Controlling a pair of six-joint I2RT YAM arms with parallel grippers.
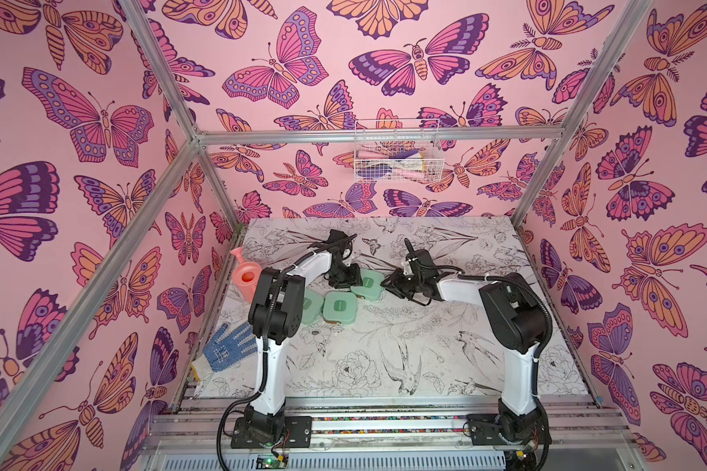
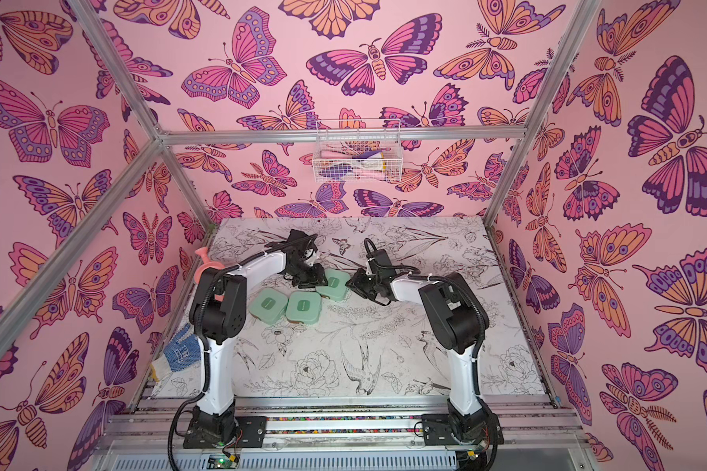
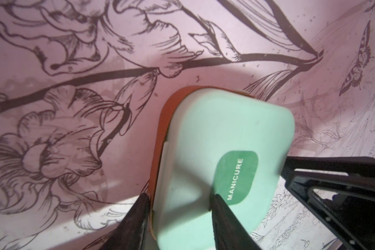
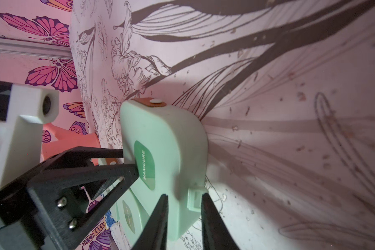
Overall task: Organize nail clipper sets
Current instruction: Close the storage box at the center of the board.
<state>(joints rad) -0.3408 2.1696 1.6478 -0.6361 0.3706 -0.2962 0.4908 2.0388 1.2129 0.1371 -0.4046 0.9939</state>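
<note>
We see the far case between both grippers: left gripper straddles its edge, right gripper is open near its latch.

My top views are bright and evenly lit, bowed at the edges; my wrist views look pink-tinted, shadowed and perhaps slightly motion-blurred up close.

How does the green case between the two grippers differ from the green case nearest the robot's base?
The far case has the left gripper and the right gripper at its edges; the near case has no gripper at it. The far case nearly touches the near case; the near case lies right beside a third case. Both are mint green, closed, with a dark oval lid mark.
</note>
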